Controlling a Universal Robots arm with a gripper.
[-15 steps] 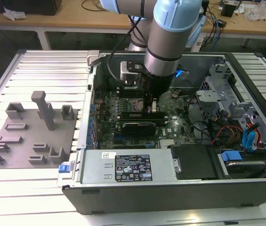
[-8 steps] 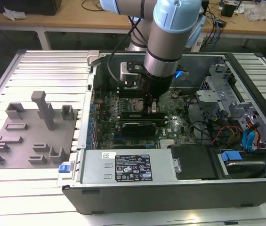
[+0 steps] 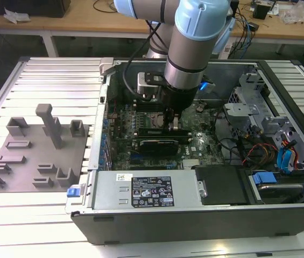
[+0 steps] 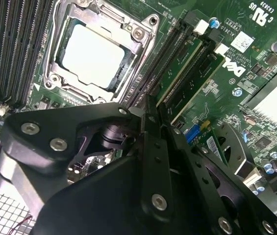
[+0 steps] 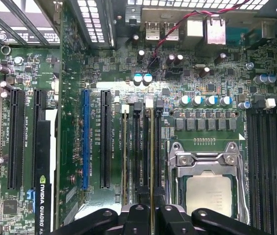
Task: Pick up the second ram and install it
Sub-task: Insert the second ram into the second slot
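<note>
Arm (image 3: 186, 59) vertical, fingers (image 3: 174, 124) on second ram (image 5: 151, 161)

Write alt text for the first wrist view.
The gripper is closed on the second ram, a thin stick held on edge among the memory slots beside the processor socket of a green motherboard.

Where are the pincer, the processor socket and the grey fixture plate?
pincer (image 5: 152, 208): first wrist view, between its fingertips.
processor socket (image 5: 208, 188): first wrist view, metal lid.
grey fixture plate (image 3: 33, 156): exterior view, flat base.
</note>
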